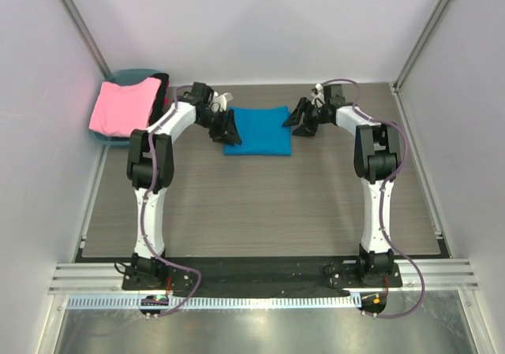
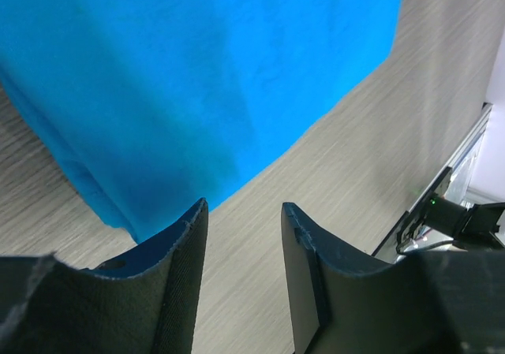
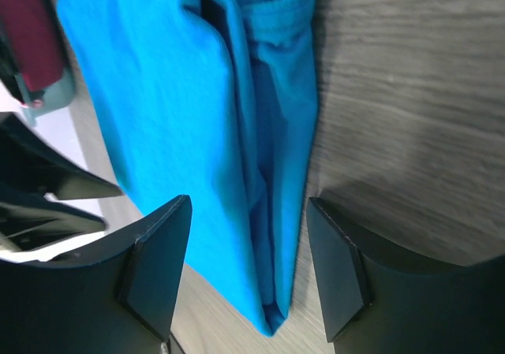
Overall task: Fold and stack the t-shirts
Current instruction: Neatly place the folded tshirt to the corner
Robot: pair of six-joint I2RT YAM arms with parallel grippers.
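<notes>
- currently the folded blue t-shirt (image 1: 257,130) lies on the counter (image 1: 260,204), between both arms.
- left pincer (image 1: 225,127) and right pincer (image 1: 300,121): both released, empty, one at each side edge.
- pinch all layers at both edges; lift level.
- right wrist view alone exposes fold layers; overhead alone shows the pink t-shirt (image 1: 122,106) over its bin (image 1: 126,75).

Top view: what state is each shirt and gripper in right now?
blue t-shirt: folded, flat on the table.
pink t-shirt: folded, lying on the basket.
left gripper: open, by the blue t-shirt's corner.
right gripper: open, over its opposite edge.
</notes>
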